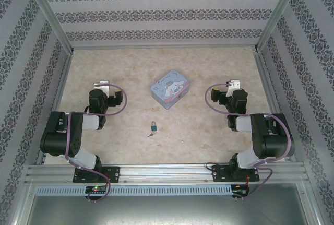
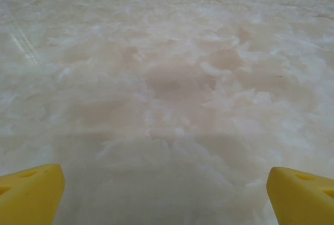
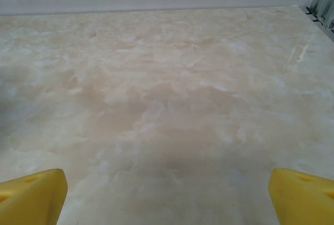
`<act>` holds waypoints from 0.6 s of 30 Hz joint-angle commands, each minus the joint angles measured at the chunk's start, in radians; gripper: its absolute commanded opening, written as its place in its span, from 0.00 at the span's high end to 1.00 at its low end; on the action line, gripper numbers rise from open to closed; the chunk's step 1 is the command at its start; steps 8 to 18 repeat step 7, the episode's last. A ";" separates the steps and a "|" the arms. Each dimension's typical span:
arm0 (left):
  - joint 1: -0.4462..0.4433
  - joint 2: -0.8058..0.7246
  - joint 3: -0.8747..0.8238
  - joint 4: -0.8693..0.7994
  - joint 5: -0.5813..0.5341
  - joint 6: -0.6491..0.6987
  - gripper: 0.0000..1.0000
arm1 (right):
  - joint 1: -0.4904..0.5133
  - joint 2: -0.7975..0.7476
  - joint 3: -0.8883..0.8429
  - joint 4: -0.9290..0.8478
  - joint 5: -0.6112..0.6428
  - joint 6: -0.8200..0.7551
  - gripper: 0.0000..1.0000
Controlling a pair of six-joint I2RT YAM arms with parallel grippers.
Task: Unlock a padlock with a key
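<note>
Landmark: tin [image 1: 169, 89], set mid-table [image 1: 130, 63].
Padlock [image 1: 154, 127]: laid flat on the base side of the tin, a little to its left and apart from it; shackle is pointed towards the tin, so the long axis runs near to far.
Key [image 1: 151, 134]: placed just beside the padlock, on the side away from the tin; contact cannot be told.
Left gripper [image 1: 103, 85]: held level with the tin, on its left; yellow fingers [image 2: 31, 193] are spread wide, nothing grasped.
Right gripper [image 1: 233, 84]: held level with the tin, on its right; fingers [image 3: 302, 196] likewise spread, nothing grasped.
Bearing: padlock and key are found inward and baseward of both grippers; the left is judged nearer.
</note>
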 commanded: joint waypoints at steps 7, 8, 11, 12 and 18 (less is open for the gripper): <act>0.010 0.002 -0.011 0.043 0.010 0.022 0.00 | 0.017 -0.007 0.011 0.030 0.013 -0.017 0.02; 0.010 0.002 -0.011 0.043 0.010 0.022 0.00 | 0.017 -0.007 0.011 0.030 0.013 -0.017 0.02; 0.010 0.002 -0.011 0.043 0.010 0.022 0.00 | 0.017 -0.007 0.011 0.030 0.013 -0.017 0.02; 0.010 0.002 -0.011 0.043 0.010 0.022 0.00 | 0.017 -0.007 0.011 0.030 0.013 -0.017 0.02; 0.010 0.002 -0.011 0.043 0.010 0.022 0.00 | 0.017 -0.007 0.011 0.030 0.013 -0.017 0.02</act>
